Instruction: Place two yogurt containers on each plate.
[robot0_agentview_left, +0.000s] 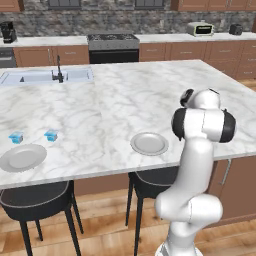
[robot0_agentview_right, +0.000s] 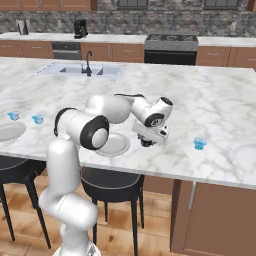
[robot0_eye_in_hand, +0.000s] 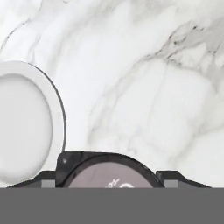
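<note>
While the arm's own bulk hides the gripper in the left base view, the right base view shows the gripper (robot0_agentview_right: 146, 143) low over the marble island (robot0_agentview_right: 220, 105), just beside the near plate (robot0_agentview_right: 116, 145); whether its jaws are apart cannot be told. Same view: one yogurt container (robot0_agentview_right: 200, 143) alone to the right. Far left: second plate (robot0_agentview_left: 22, 157), two cups (robot0_agentview_left: 16, 137) (robot0_agentview_left: 50, 135) near it. Sink (robot0_agentview_left: 45, 76), stools (robot0_agentview_left: 35, 197) below. No legible writing

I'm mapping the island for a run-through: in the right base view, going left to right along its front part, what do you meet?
Grey plate → first yogurt cup → second yogurt cup → second plate → hand → third yogurt cup.
</note>
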